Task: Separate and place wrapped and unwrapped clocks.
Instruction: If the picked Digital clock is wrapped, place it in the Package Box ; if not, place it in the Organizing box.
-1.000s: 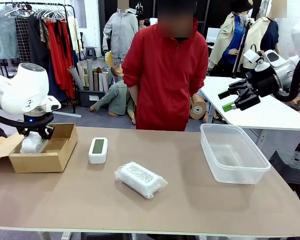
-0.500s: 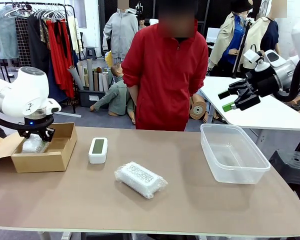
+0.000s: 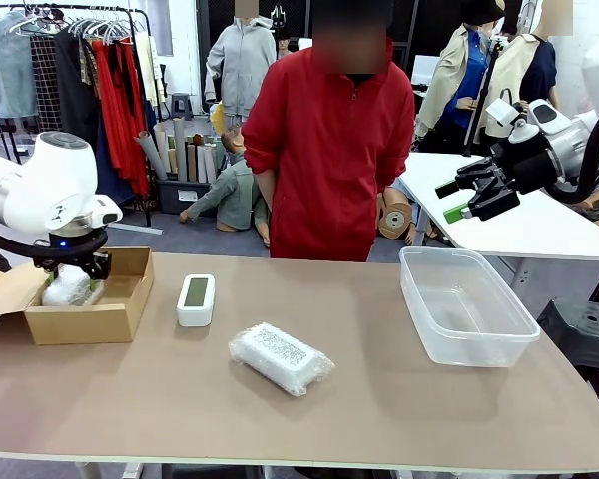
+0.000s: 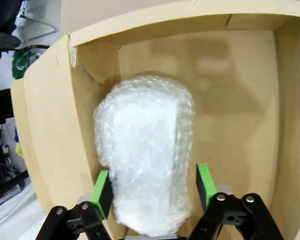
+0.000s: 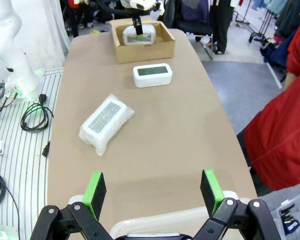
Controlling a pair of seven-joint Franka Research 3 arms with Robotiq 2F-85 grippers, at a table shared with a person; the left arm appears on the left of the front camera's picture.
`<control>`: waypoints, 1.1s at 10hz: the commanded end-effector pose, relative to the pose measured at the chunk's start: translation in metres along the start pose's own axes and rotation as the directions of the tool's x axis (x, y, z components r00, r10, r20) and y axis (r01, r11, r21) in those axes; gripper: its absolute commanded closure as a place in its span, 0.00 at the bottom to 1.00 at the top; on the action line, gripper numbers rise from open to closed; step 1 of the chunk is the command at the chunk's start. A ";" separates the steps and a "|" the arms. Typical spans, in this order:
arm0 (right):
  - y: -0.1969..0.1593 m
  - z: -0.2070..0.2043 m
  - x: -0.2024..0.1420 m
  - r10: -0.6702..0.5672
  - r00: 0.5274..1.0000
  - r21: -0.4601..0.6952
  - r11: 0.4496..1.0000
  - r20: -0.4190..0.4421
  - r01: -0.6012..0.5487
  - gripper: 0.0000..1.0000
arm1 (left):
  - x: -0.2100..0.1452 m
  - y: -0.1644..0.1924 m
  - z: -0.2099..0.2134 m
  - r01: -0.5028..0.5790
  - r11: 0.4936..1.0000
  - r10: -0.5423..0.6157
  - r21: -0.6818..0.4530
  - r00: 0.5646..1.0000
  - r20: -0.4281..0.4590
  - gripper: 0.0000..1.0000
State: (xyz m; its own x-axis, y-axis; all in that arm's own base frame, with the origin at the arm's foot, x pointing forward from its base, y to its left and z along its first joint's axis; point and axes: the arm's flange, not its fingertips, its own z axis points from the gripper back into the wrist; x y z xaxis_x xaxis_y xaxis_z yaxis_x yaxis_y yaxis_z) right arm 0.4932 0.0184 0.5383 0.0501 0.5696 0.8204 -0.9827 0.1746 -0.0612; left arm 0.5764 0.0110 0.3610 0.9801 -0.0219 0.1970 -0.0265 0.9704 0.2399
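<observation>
The left gripper reaches into the cardboard box. Its green pads are parted on either side of the bubble-wrapped clock lying inside. A second ago they were clamped on it. The right gripper hangs open and unmoved above the plastic tub.

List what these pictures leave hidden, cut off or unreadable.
- Front view: fingertips of the left gripper and lower half of the boxed wrapped clock, behind the cardboard box wall.
- Front view: face of the table wrapped clock, clouded by bubble wrap.
- Front view: screen digits of the bare clock, too small.
- Right wrist view: most of the clear tub, past the bottom edge.
</observation>
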 end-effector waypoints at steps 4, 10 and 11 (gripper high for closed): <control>0.001 0.000 0.001 0.003 1.000 0.001 1.000 0.000 -0.003 0.00 | -0.003 0.007 0.036 0.000 1.000 0.000 -0.002 0.997 0.072 0.00; 0.001 0.000 0.001 0.003 1.000 0.001 1.000 0.000 -0.003 0.00 | 0.005 0.007 0.049 -0.012 1.000 0.012 0.000 0.996 0.083 0.00; 0.001 0.000 0.001 0.003 1.000 0.001 1.000 0.000 -0.003 0.00 | 0.005 0.007 0.049 -0.012 1.000 0.012 0.000 0.996 0.083 0.00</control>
State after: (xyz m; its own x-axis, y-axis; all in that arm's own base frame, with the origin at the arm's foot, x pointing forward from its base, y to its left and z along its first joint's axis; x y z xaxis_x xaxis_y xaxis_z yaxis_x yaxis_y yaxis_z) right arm 0.4932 0.0184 0.5383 0.0501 0.5696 0.8204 -0.9827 0.1746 -0.0612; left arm 0.5707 0.0052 0.4089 0.9607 -0.0316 0.2756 -0.0363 0.9707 0.2377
